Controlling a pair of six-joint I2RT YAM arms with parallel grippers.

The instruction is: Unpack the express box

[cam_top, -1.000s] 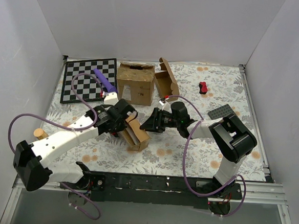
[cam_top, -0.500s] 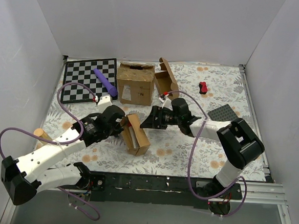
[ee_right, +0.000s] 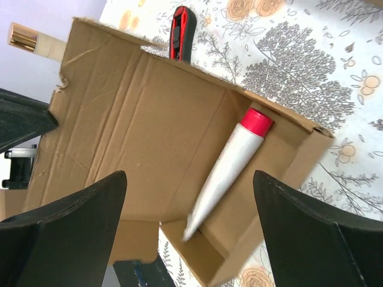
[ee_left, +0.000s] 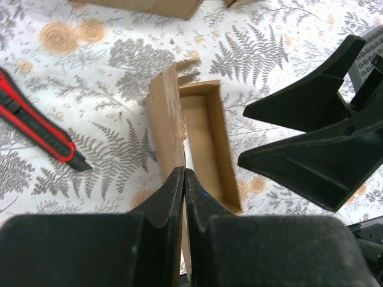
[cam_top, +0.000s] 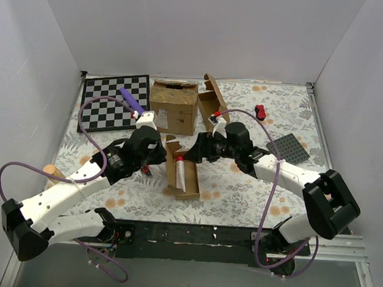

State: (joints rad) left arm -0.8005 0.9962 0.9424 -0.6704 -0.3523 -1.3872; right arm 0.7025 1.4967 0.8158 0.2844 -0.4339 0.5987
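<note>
Express box (cam_top: 190,179) lies open at mid-bench (cam_top: 240,193), between arms; lid (ee_left: 166,119) is clamped upright by left pincer (ee_left: 184,179). Right pincer (ee_right: 190,176), spread wide, is poised over white red-capped tube (ee_right: 224,164) inside. Tube best straddled across its width at mid-body, fingers kept off box walls, lid pinned back meanwhile

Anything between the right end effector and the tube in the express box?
Nothing visible. The right end effector, open, faces the white tube, which lies exposed in the express box. The left end effector pinches the lid back.
</note>
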